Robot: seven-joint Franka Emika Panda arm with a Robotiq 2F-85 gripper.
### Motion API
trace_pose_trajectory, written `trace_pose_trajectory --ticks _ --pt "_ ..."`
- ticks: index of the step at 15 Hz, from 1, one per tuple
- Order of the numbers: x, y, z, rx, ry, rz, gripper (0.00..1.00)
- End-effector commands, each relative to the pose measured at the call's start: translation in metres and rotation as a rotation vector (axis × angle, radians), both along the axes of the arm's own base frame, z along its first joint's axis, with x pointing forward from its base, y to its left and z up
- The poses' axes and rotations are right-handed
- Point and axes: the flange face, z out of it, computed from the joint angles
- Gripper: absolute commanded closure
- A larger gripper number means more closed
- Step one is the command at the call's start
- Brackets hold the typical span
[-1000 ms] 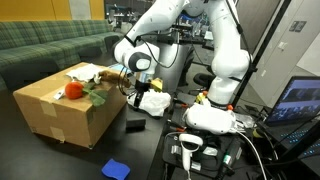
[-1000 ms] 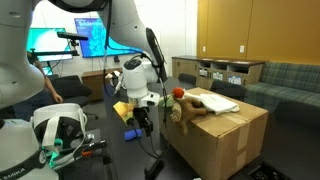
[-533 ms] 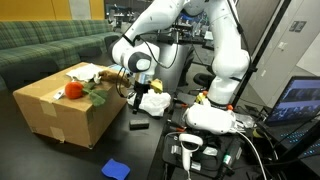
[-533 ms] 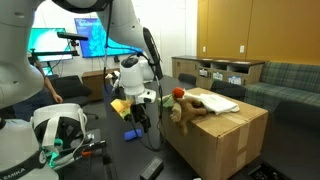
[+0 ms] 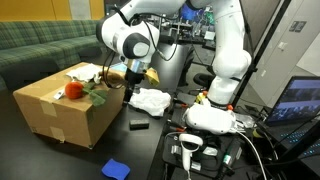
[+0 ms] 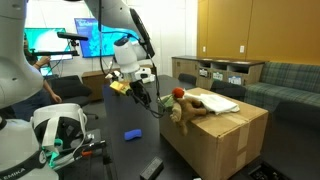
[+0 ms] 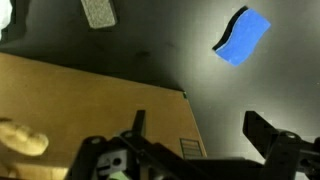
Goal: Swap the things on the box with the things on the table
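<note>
Wrist view: hand (image 7: 195, 120) released, empty over the box (image 7: 90, 100) corner, so it should centre squarely on the blue pad (image 7: 242, 35) before descending.

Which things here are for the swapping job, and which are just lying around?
For the job: box, table, red thing on the box, blue piece, small black thing and white cloth on the table, open gripper.
Just there: green sofa, laptop.

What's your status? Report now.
Pincer open, empty, over box corner. Red flower on box, blue sponge on table. Nothing blocking.
</note>
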Motion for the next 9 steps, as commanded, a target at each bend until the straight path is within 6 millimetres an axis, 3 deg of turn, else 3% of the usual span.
trace_pose_trajectory --ticks 1,6,9 --pt "0.030 0.023 0.050 -0.065 -0.092 0.012 0.00" --pt "0.080 0.042 0.083 -0.093 -0.179 0.020 0.00" --pt "0.109 0.047 0.087 -0.090 -0.212 0.040 0.00"
